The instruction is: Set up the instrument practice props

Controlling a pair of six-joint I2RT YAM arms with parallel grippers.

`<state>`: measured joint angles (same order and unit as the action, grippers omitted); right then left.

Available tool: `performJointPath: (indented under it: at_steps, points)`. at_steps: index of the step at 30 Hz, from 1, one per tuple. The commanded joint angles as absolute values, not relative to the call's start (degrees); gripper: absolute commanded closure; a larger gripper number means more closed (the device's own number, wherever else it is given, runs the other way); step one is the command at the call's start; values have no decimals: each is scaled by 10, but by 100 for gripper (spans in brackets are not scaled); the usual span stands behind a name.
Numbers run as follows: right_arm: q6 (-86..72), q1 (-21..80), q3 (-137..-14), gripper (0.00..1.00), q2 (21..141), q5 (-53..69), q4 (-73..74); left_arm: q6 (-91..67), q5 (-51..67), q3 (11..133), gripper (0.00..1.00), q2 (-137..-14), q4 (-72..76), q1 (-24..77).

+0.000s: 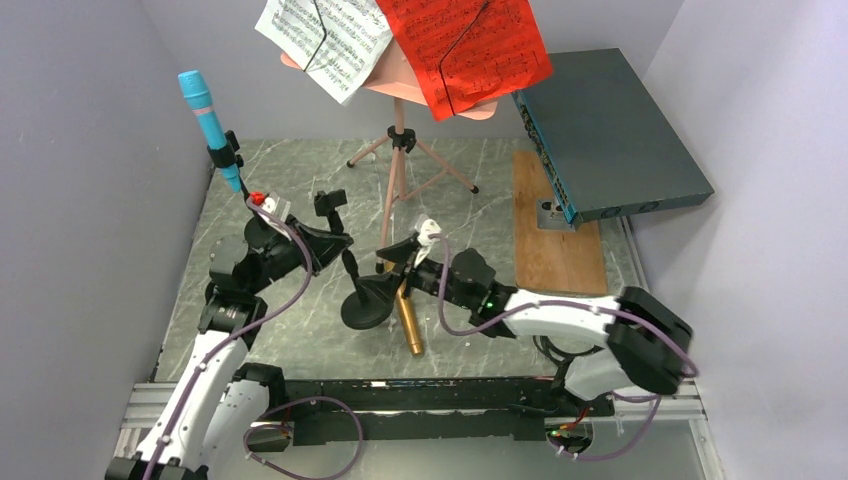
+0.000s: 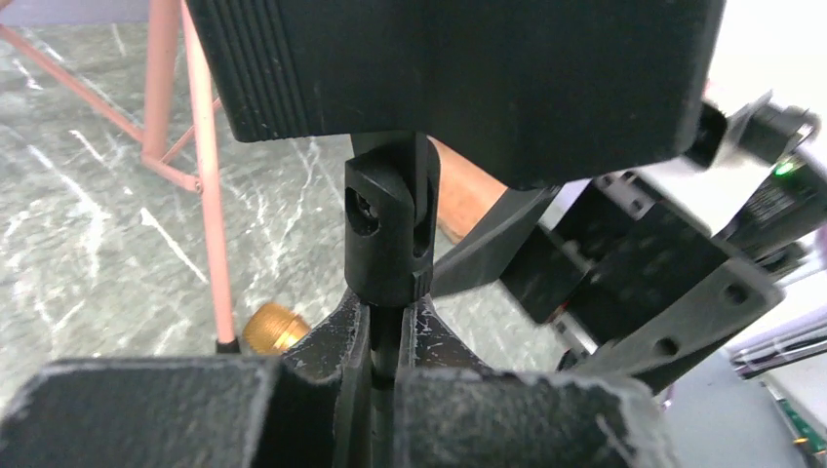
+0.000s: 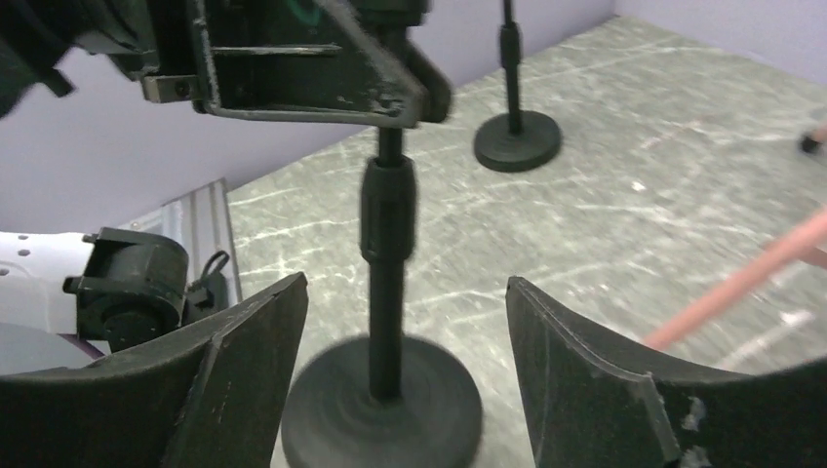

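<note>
Black round-based pole (image 1: 363,305) stands upright near the middle of our grey-veined desk (image 1: 300,345), the gold microphone (image 1: 408,318) lying just beside its base. Our left jaws are pinched tight on its thin upper shaft. Our right jaws gape wide either side of the base, holding nothing.

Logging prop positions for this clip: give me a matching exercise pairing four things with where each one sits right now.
Things:
1. blue microphone
2. gold microphone
3. red sheet-music page
4. dark-teal box

Places:
A. lying flat on the table
B. clipped atop the far-left pole
C. far right, overlapping the wooden board
D. on the pink music desk

Pairs: 1-B, 2-A, 3-D, 4-C
</note>
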<state>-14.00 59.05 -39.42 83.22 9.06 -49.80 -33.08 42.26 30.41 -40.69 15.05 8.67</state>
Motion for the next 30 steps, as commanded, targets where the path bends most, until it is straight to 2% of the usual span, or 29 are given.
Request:
performJointPath:
  at_steps: [1,4,9,13,18,20,24,26,28,30]
  points:
    - [-123,589,-383,19,722,-34,-243,-169,391,378,100,-351,17,88]
    - [-146,583,-428,17,724,-98,-70,-139,354,377,100,-335,-24,88]
    - [-253,560,-531,17,833,-118,122,-154,329,356,100,-342,-12,88]
    - [-303,536,-592,21,930,-67,161,-159,321,360,100,-350,-36,88]
    - [-299,540,-632,24,1014,-65,165,-165,322,352,100,-334,-52,89]
    - [-292,541,-641,35,1047,-74,176,-176,329,344,100,-334,-54,89]
    - [-293,541,-614,43,1056,-93,158,-225,356,312,100,-343,1,89]
    - [-299,531,-579,57,1017,-96,135,-257,366,291,100,-348,56,92]
    - [-300,516,-529,79,955,-96,97,-281,376,273,100,-361,119,104]
    - [-291,507,-479,95,879,-114,64,-279,377,270,100,-389,164,140]
